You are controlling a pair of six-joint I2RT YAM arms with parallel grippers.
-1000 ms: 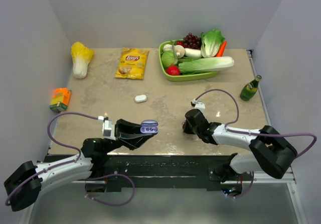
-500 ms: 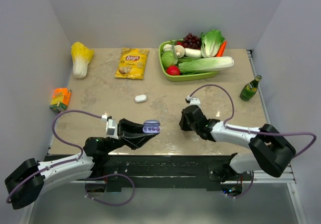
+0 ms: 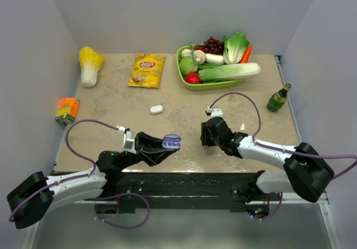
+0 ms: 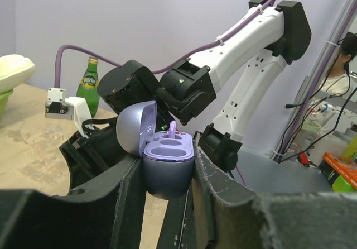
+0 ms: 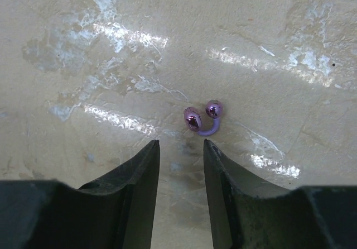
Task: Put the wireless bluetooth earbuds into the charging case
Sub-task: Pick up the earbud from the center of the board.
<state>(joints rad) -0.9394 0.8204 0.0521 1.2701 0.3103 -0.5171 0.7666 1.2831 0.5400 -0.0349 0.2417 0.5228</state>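
My left gripper (image 4: 167, 173) is shut on the lilac charging case (image 4: 167, 159) and holds it upright above the table near the front edge, lid open. A lilac piece (image 4: 172, 128) stands up from the case's far slot; the two nearer slots look empty. The case also shows in the top view (image 3: 171, 142). My right gripper (image 5: 181, 144) is open and empty, pointing down at the table. A lilac earbud (image 5: 201, 119), two glossy purple balls joined by a curved band, lies on the table just beyond its fingertips. In the top view the right gripper (image 3: 207, 136) hides that earbud.
A small white oval object (image 3: 156, 109) lies mid-table. A green tray (image 3: 187, 84) of vegetables stands at the back right, with a chips bag (image 3: 147, 70), a cabbage (image 3: 89, 65), an orange carton (image 3: 67, 110) and a green bottle (image 3: 278, 98) around the edges.
My left gripper has carried the open case a little to the right. My right gripper has shifted slightly away from the front edge.
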